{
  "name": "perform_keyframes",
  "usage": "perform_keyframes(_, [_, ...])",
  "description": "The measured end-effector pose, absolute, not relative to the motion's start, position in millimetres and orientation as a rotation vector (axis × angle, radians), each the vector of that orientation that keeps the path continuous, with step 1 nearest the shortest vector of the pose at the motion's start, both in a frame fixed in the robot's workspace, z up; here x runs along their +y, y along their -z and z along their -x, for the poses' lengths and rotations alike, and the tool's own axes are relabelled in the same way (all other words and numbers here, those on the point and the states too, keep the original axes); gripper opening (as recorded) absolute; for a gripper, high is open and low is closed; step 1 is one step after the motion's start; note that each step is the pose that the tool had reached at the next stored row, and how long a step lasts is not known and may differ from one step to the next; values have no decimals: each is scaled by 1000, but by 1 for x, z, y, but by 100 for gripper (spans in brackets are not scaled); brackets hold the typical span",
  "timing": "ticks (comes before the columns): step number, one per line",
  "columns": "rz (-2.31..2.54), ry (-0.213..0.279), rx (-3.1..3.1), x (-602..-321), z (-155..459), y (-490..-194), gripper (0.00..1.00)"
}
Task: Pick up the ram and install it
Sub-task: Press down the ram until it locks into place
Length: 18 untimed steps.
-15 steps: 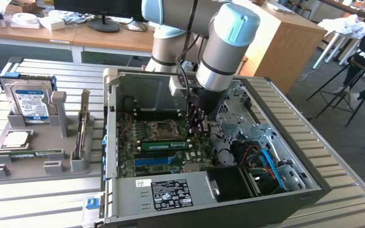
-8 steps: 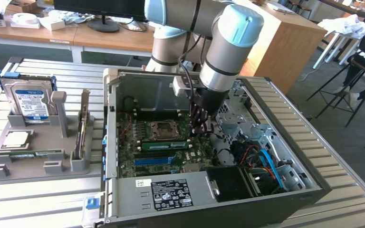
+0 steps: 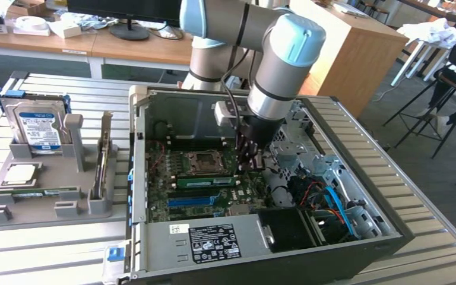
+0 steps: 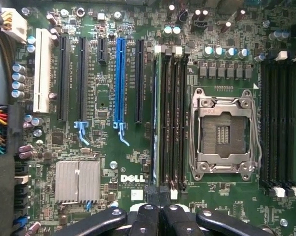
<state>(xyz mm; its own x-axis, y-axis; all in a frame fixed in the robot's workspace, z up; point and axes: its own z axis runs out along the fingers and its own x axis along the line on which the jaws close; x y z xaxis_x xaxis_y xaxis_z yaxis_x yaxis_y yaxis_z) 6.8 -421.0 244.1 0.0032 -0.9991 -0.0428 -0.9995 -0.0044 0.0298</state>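
— Tower case [image 3: 386, 237] lay open on the slatted table [image 3: 442, 261]; my gripper [image 3: 248, 155] hung inside it, over the motherboard [image 4: 113, 147].

— Fingers? The ram?

— Fingers [image 4: 148, 216] were closed, empty. One ram [image 3: 204, 181] sat slotted at the gripper's seven o'clock.

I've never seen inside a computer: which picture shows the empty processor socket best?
The wrist view: it looks straight down on the socket, its metal frame and empty middle plain. The exterior view shows the socket small and slanted, beside the gripper.
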Motion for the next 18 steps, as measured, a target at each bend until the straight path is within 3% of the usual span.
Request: perform_keyframes(18, [2218, -79, 2210, -421, -7, -232, 10])
